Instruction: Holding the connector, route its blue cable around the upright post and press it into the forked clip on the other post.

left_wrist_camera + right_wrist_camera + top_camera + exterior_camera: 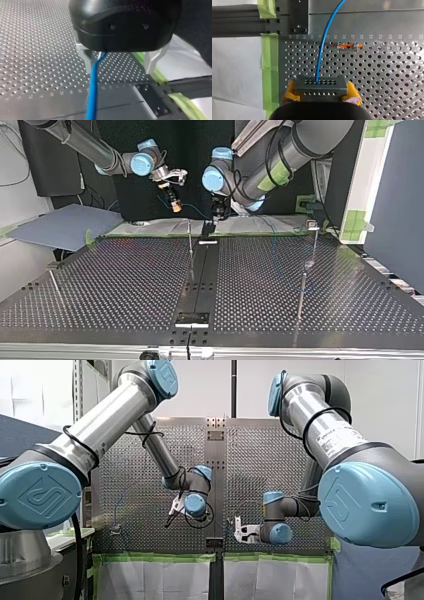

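Connector [319,86] lies crosswise, clamped in my right end effector [321,93], blue cable [323,45] leaving straight ahead.

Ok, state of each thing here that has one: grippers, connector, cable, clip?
right gripper: shut on the connector.
left gripper: open, blue cable passing between its fingers.
connector: held, cable plugged into it.
blue cable: runs from connector to left gripper.
forked clip: too small to tell whether anything sits in it.
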